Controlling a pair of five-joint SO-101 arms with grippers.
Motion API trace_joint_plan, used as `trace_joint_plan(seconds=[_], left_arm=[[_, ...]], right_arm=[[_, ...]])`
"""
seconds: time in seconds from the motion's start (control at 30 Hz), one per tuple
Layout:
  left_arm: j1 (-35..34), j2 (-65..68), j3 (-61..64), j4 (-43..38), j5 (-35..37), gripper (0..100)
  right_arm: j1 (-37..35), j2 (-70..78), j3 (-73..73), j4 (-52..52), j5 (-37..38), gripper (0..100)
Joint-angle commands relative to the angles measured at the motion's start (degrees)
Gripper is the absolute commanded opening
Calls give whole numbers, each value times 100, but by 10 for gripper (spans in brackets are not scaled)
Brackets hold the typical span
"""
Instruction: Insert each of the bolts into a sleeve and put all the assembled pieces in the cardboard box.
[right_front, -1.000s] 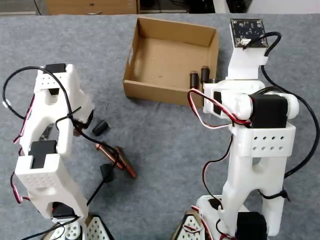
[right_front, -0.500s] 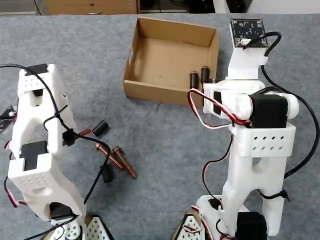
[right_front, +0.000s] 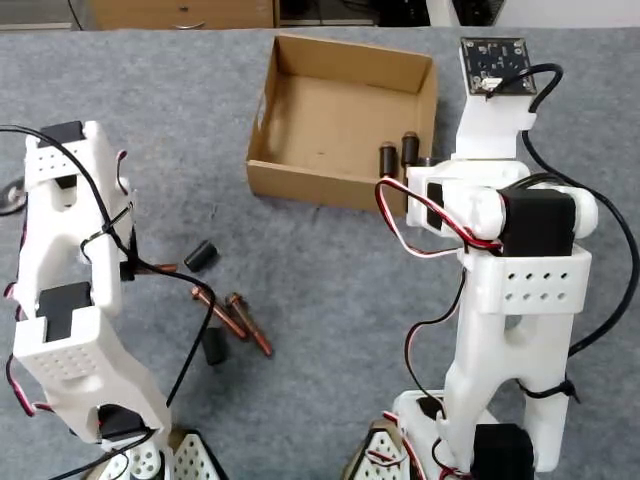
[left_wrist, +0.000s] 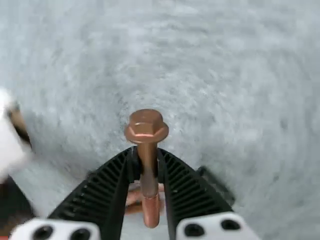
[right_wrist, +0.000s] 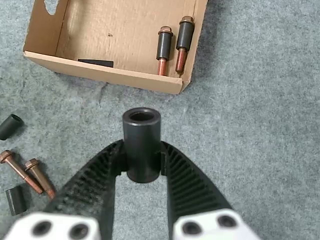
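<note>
Copper bolt (left_wrist: 146, 131) is squeezed tight in the left end effector (left_wrist: 146, 157), up over the grey worktop (left_wrist: 225, 75). The right end effector (right_wrist: 142, 159) is closed on a black sleeve (right_wrist: 142, 127), near the cardboard box (right_wrist: 100, 74). Two finished pieces (right_wrist: 165, 42) lie side by side in a box corner. Two more bolts (right_wrist: 39, 176) and two loose sleeves (right_front: 201, 254) lie on the worktop.
</note>
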Motion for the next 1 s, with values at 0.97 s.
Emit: trace_joint_plan(seconds=[0.97], left_arm=[[132, -312, -255, -1644, -6734, 18]], right_arm=[[110, 31, -22, -123, 62, 2]])
